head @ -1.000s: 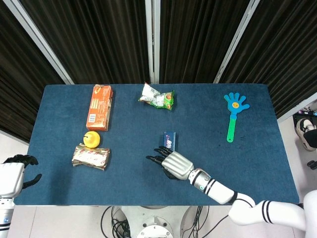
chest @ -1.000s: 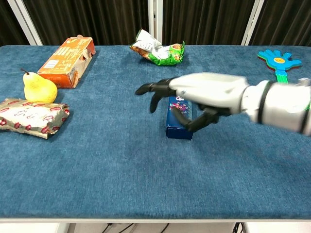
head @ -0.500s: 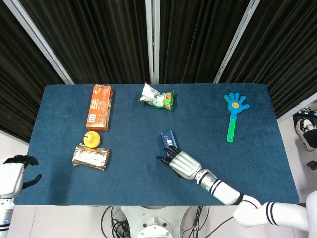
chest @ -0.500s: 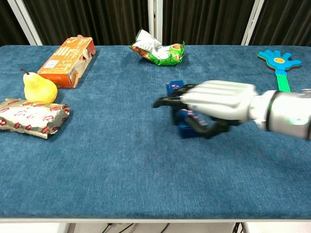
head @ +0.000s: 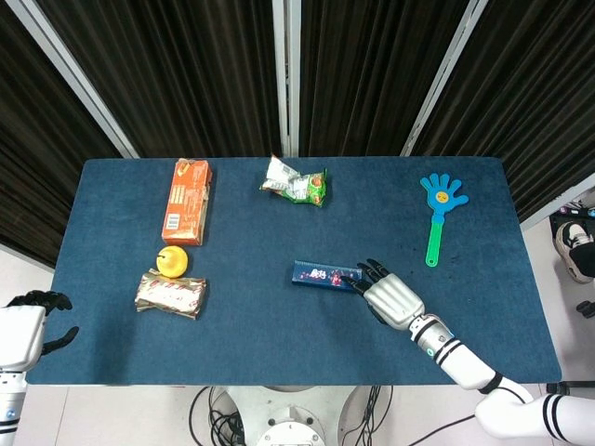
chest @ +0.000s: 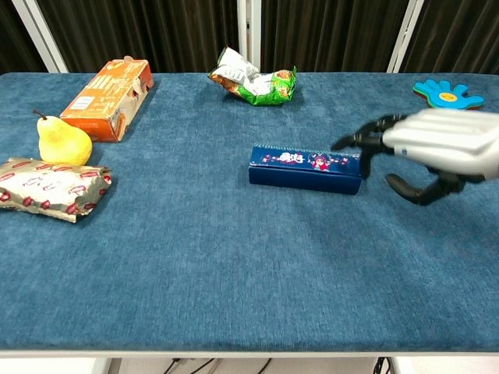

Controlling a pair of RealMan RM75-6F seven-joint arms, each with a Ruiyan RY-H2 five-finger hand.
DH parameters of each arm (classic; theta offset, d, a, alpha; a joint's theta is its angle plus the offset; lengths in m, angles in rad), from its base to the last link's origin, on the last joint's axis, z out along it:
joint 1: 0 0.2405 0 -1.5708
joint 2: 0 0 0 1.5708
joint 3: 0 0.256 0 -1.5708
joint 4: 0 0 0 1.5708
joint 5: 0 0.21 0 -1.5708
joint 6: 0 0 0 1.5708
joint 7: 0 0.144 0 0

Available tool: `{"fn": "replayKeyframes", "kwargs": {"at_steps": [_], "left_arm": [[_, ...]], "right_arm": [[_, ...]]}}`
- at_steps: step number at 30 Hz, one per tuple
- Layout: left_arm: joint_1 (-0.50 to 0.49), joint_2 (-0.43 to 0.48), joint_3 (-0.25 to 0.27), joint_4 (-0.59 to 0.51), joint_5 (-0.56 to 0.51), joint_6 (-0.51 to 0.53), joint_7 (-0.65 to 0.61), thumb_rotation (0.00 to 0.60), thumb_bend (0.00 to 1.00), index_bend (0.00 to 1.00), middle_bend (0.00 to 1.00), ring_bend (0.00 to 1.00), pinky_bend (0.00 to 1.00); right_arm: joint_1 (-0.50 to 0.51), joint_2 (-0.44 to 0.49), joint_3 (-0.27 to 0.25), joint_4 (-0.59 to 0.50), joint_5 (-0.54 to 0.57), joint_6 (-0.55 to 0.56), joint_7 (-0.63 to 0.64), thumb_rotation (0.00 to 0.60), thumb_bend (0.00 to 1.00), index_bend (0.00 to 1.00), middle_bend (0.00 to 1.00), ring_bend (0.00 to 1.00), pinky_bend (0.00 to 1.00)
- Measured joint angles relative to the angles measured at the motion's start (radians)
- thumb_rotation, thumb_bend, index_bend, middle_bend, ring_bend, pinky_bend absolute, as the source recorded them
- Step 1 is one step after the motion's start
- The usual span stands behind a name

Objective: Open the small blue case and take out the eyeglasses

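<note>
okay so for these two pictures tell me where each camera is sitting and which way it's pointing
Head view: high above the near edge, looking steeply down on the whole blue table; shows the right hand with its arm, and the left hand off the table's corner.
Chest view: low at the near edge, looking across the tabletop toward the curtains; shows only the right hand.
Shared: the blue case, pear, orange box.

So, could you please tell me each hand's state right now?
Left hand: open, holding nothing.
Right hand: open, beside the blue case.
</note>
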Motion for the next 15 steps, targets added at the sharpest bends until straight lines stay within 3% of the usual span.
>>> {"fn": "replayKeyframes", "kwargs": {"at_steps": [2, 6, 11, 15], "left_arm": [[0.000, 0.000, 0.000, 0.000, -0.001, -0.001, -0.001, 0.600, 0.17, 0.50, 0.49, 0.38, 0.46], [0.000, 0.001, 0.000, 0.000, 0.000, -0.001, -0.002, 0.600, 0.16, 0.50, 0.49, 0.38, 0.46], [0.000, 0.001, 0.000, 0.001, 0.001, -0.001, -0.007, 0.600, 0.16, 0.50, 0.49, 0.38, 0.46], [0.001, 0.002, 0.001, 0.003, 0.003, 0.000, -0.012, 0.600, 0.17, 0.50, 0.49, 0.38, 0.46]], "right_arm": [[-0.002, -0.014, 0.027, 0.003, 0.004, 0.028, 0.041, 0.600, 0.20, 0.05, 0.24, 0.00, 0.00], [0.007, -0.055, 0.065, 0.014, 0.067, 0.033, 0.046, 0.600, 0.06, 0.04, 0.19, 0.00, 0.00], [0.048, -0.135, 0.097, 0.041, 0.206, -0.009, -0.028, 0.600, 0.03, 0.00, 0.10, 0.00, 0.00], [0.086, -0.202, 0.118, 0.111, 0.296, -0.026, -0.095, 0.600, 0.03, 0.00, 0.09, 0.00, 0.00]]}}
